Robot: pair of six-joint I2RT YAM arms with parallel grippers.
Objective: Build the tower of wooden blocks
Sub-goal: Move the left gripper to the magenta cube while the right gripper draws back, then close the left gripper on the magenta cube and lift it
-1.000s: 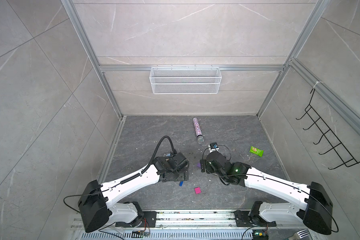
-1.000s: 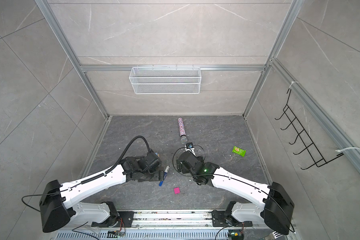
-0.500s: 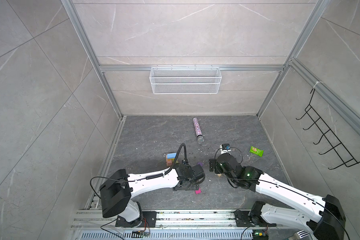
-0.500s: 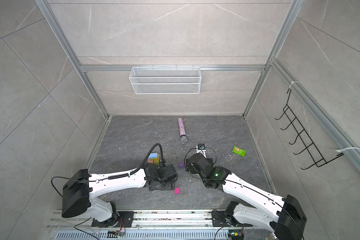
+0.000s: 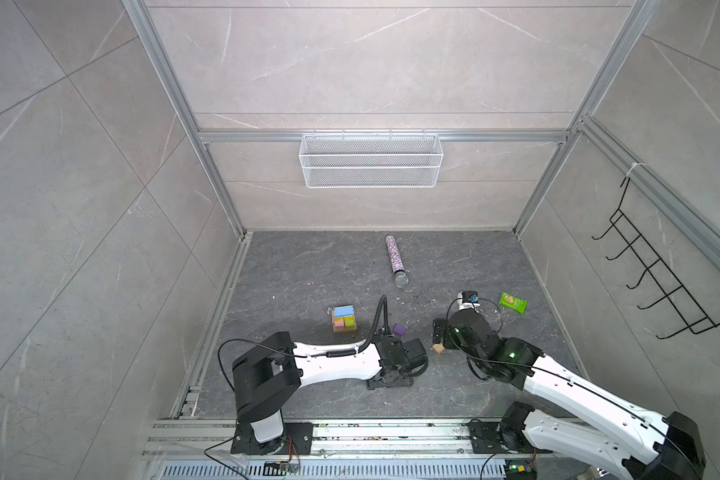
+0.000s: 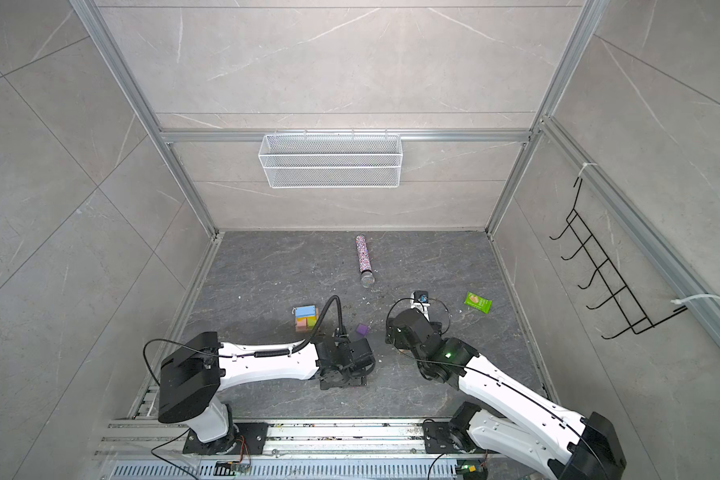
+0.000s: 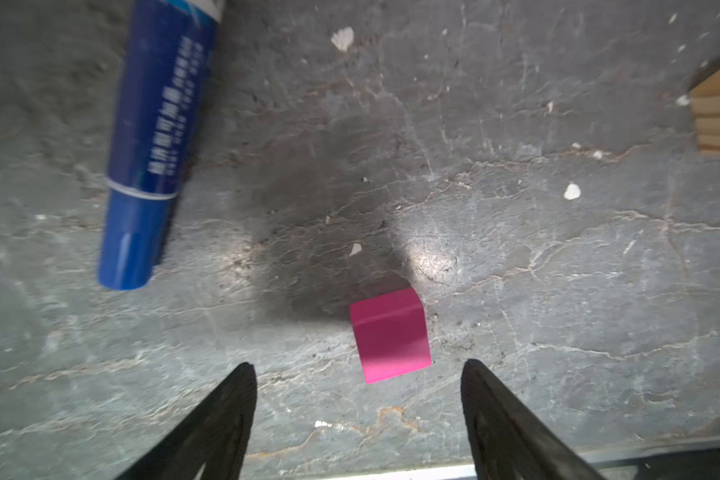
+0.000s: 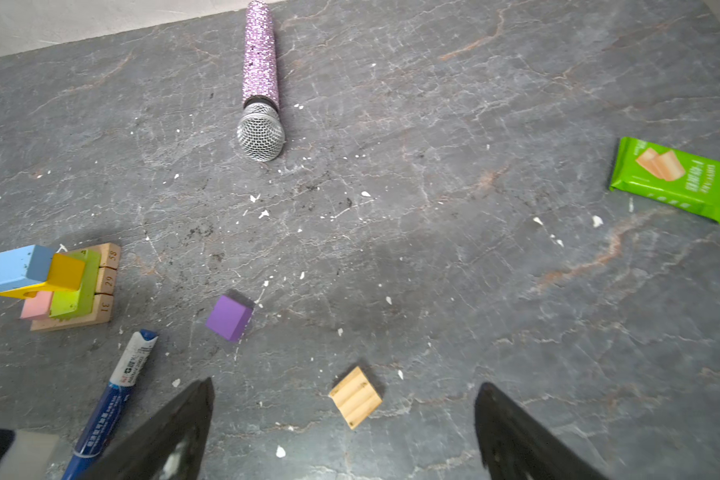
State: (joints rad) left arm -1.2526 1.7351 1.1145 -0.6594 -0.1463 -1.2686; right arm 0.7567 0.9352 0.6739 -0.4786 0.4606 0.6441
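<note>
- Left wrist view: the left gripper (image 7: 357, 365) hangs low over the grey floor (image 7: 578, 299), jaws spread and empty. One magenta cube (image 7: 389, 334) lies just ahead of the tips, turned askew to them. Being small painted wood, it is likely light and rigid, with smooth faces apt to slip. Two opposite flat sides look the best place to pinch. One blue marker pen (image 7: 150, 141) lies well apart.
- Right wrist view: the right gripper (image 8: 346, 382) stands wide apart, holding nothing, over one grooved tan block (image 8: 355, 397). One purple cube (image 8: 228, 318) sits loose nearby.
- The tower (image 8: 59, 286) counts seven pieces: three tan bars (image 8: 105, 282), one pink block (image 8: 36, 305), one lime-green block (image 8: 75, 291), one yellow arch (image 8: 65, 272) and one light-blue bar (image 8: 9, 268). The light-blue bar overhangs on top and probably topples easily.
- One glittery microphone (image 8: 260, 79) and one green wafer packet (image 8: 678, 183) lie apart.
- Both top views: the tower (image 5: 344, 319) stands left of centre, its pieces too small to count reliably. The magenta cube is hidden under the left arm.
</note>
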